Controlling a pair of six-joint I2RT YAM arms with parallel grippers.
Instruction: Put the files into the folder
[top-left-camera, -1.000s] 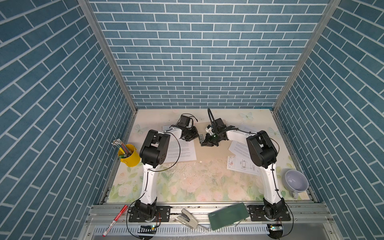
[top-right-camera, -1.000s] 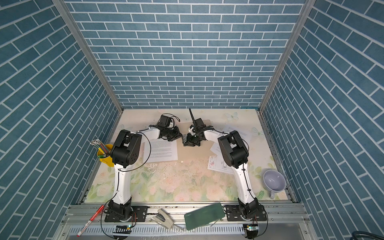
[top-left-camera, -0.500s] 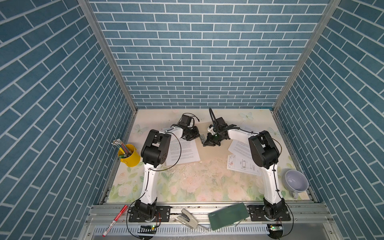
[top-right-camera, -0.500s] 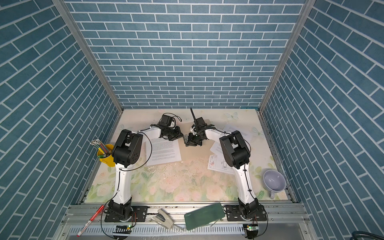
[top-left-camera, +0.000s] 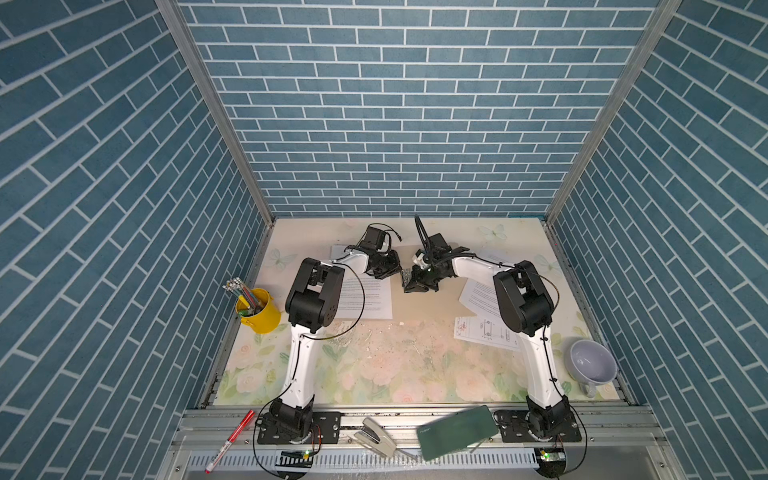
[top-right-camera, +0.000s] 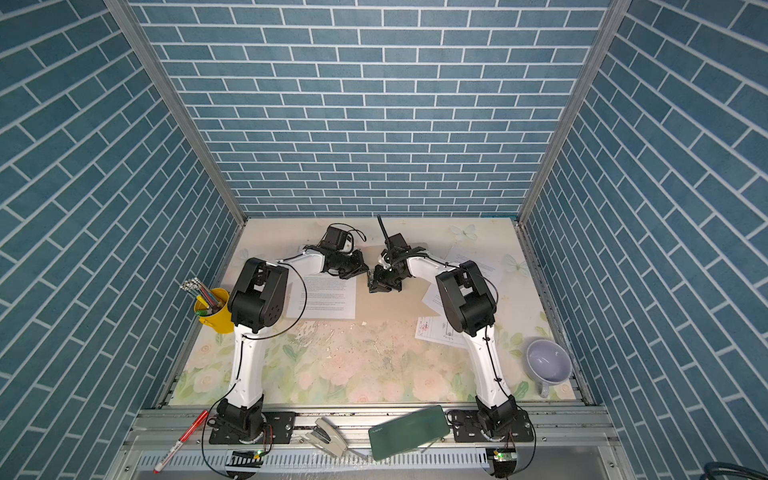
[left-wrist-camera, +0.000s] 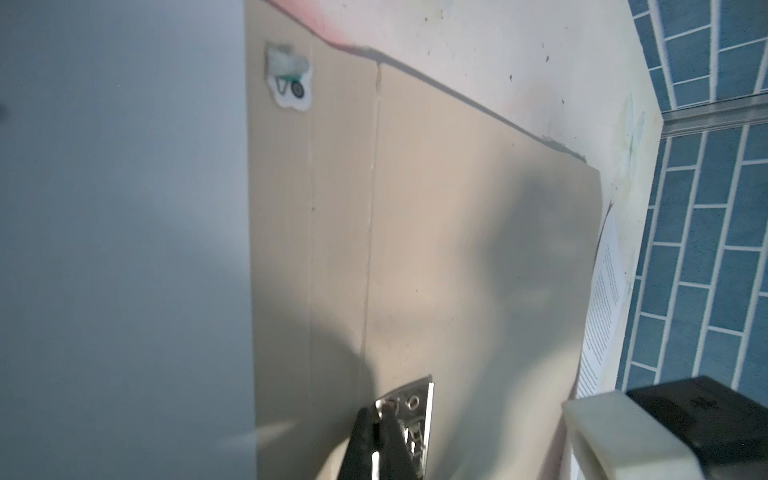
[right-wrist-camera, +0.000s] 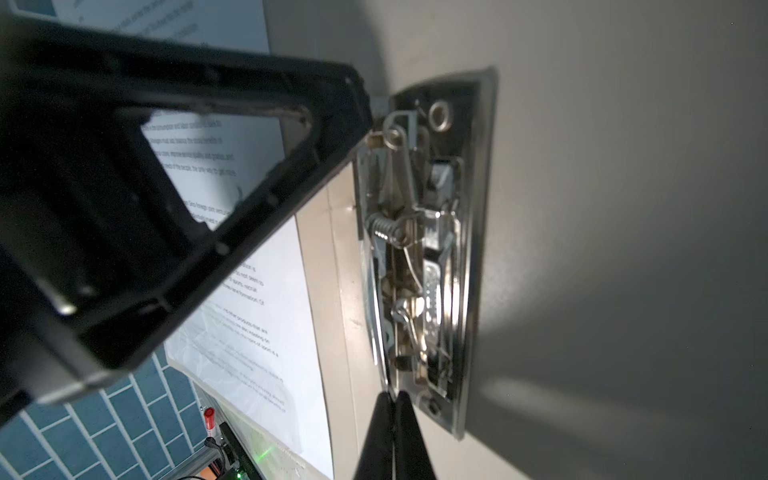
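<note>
Setting: a robotics laboratory test cell. Printed blue-brick panels (top-left-camera: 395, 124) in aluminium framing (top-left-camera: 218, 108) enclose a floral-covered table (top-left-camera: 395, 374). Two robot arm bases (top-left-camera: 291, 417) are bolted to a slotted front rail (top-left-camera: 386, 413) with exposed wiring.

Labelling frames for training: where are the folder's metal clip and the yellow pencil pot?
Silver metal clip (right-wrist-camera: 428, 266): right wrist view, on its spring mechanism.
Yellow cylindrical pencil pot (top-left-camera: 262, 318): a top view, on its outer wall.

Pencil cup (top-left-camera: 257, 318), mug (top-left-camera: 592, 368), pen (top-left-camera: 230, 441), likely stapler (top-left-camera: 376, 436), green case (top-left-camera: 455, 432) sit around.
</note>
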